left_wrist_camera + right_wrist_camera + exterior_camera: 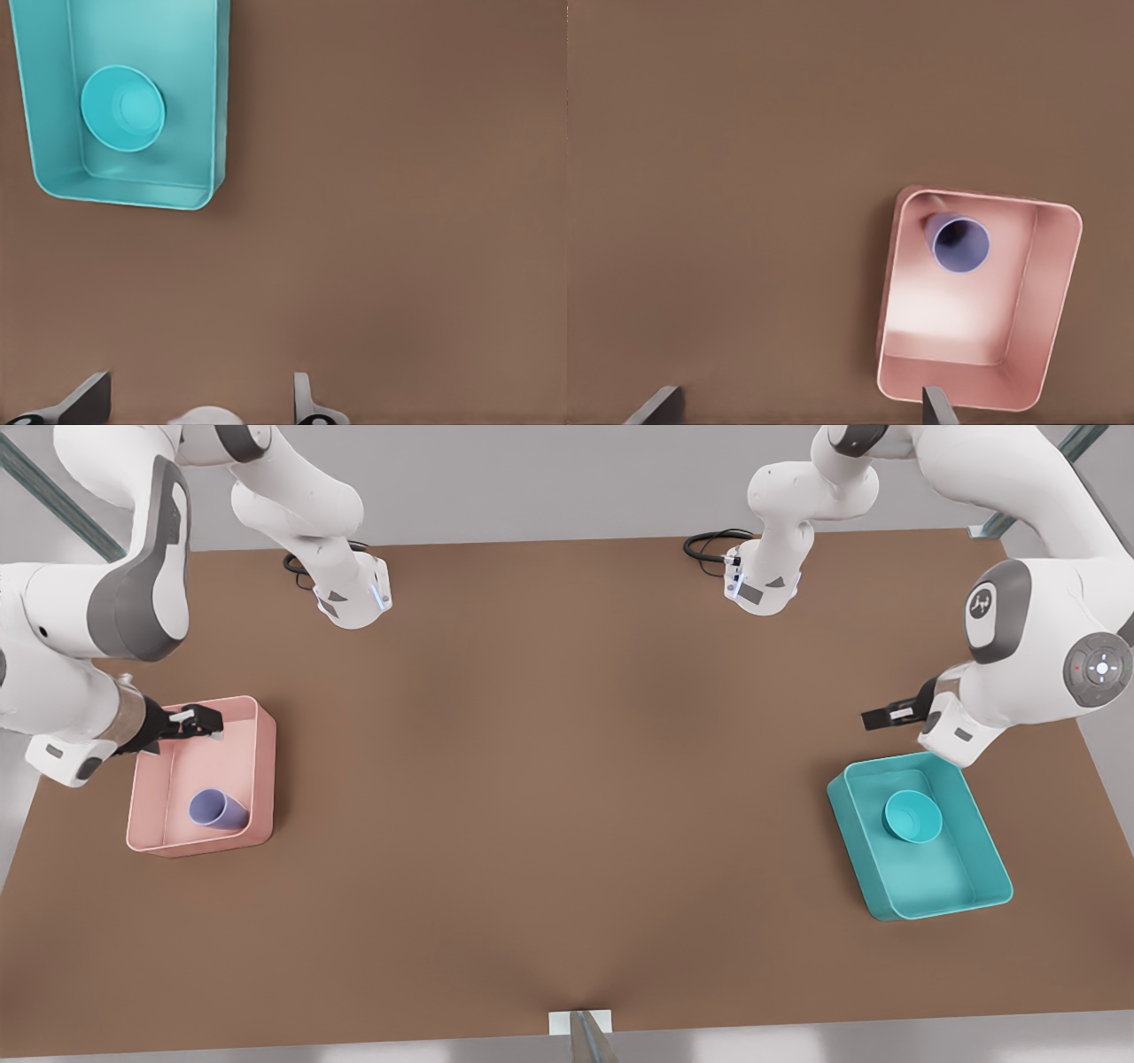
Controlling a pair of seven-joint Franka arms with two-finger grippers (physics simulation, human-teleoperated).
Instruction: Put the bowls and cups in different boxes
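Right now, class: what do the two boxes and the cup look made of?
The pink box and the teal box look like moulded plastic, satin finish: thin walls, rounded corners, soft highlights. The lavender cup, standing upright in the pink box, looks like matte plastic too: even colour, no glare. These are simulator renders, so that stays a guess.

Front view high above table (pixel 567 779), wrist views facing down, each sharing one box
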